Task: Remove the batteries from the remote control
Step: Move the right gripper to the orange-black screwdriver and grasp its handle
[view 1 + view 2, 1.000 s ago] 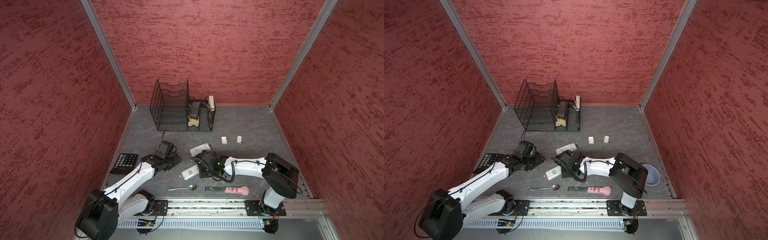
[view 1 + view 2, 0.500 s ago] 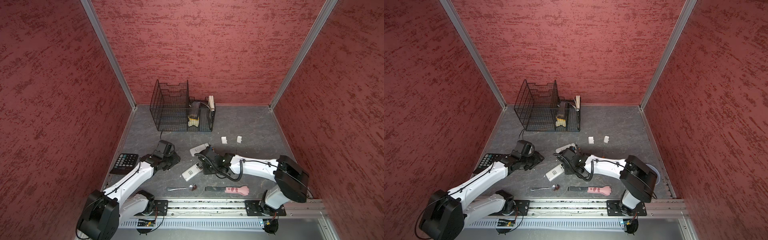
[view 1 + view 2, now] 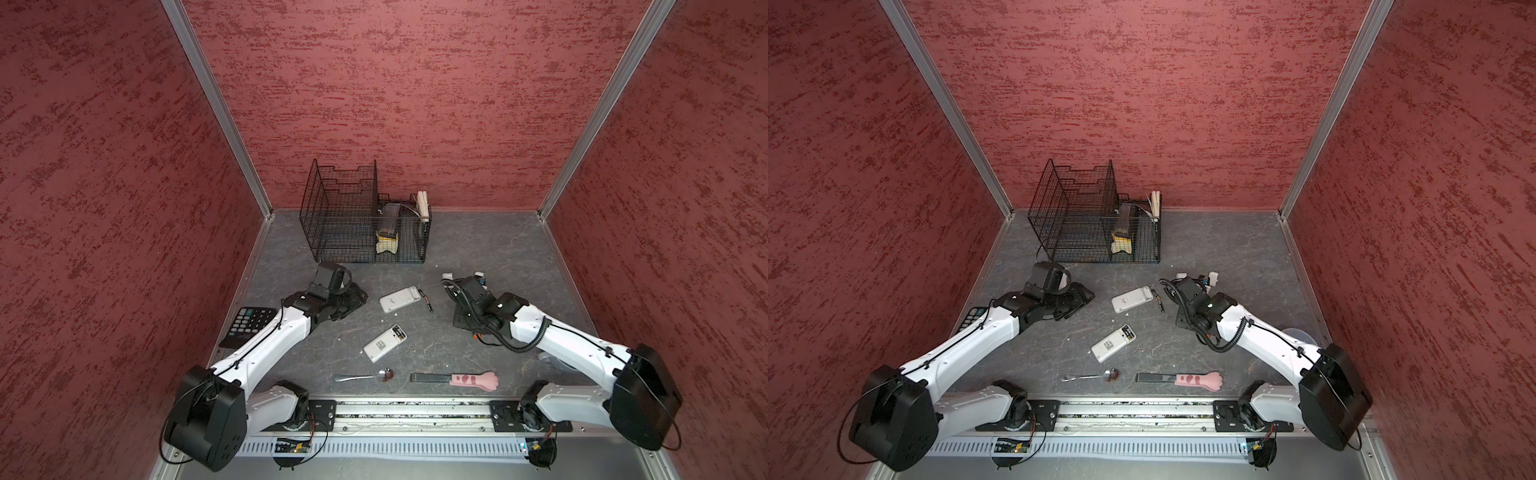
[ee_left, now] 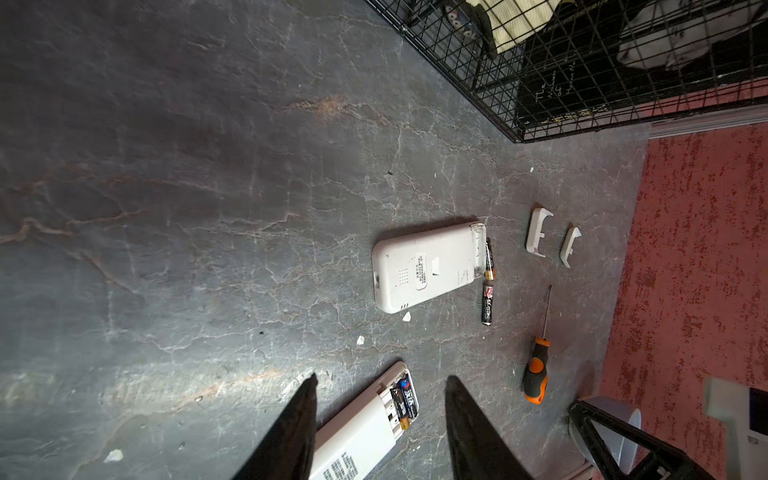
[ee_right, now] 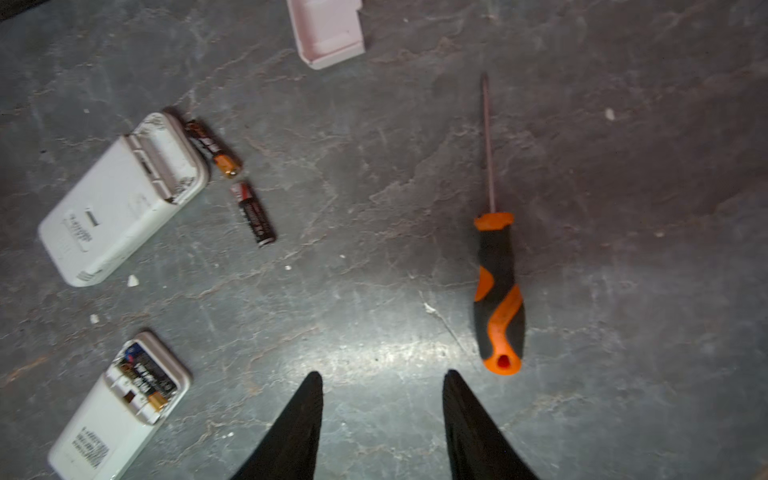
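Two white remotes lie back-up mid-table. The narrow remote control [image 3: 385,343] has its compartment open, with two batteries [image 4: 404,401] inside. The wider remote [image 3: 400,299] is empty at its open end, and two loose batteries [image 4: 489,259] [image 4: 487,304] lie beside it. My left gripper [image 4: 381,377] is open well above the table, left of the remotes, touching nothing. My right gripper [image 5: 383,373] is open over bare table, with the batteries [image 5: 254,214] off to one side. In both top views it sits right of the remotes.
An orange-and-black screwdriver [image 5: 497,291] lies close by the right gripper. Two white battery covers [image 4: 537,230] [image 4: 569,246] lie farther back. A wire basket [image 3: 361,228] stands at the rear, a calculator [image 3: 251,324] at the left, and a spoon [image 3: 365,376] and pink paw tool [image 3: 457,379] at the front.
My right gripper has drawn back to the right, away from the remotes, and its jaws have opened. The left arm has hardly moved.
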Robot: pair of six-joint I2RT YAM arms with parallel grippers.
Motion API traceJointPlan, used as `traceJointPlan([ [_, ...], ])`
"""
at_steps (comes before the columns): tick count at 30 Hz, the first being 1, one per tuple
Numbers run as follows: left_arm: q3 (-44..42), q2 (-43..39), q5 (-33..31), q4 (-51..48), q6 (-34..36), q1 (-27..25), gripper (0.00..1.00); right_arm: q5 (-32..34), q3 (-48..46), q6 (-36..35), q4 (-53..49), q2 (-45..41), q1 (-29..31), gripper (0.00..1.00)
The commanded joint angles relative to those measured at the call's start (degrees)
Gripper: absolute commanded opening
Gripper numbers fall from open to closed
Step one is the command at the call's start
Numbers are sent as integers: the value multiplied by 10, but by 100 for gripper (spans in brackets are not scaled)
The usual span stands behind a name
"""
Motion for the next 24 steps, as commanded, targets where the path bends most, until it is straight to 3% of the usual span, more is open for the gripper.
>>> traceJointPlan([
  [1, 16, 17, 14, 20, 16, 10, 50, -4, -19, -17, -7, -1, -28, 50],
  [16, 48, 76, 27, 36, 18, 23, 50, -37, -37, -69, 32, 78, -86, 50],
  [24, 58, 94, 31, 43, 18, 22, 50, -63, -53, -81, 58, 100, -94, 44],
])
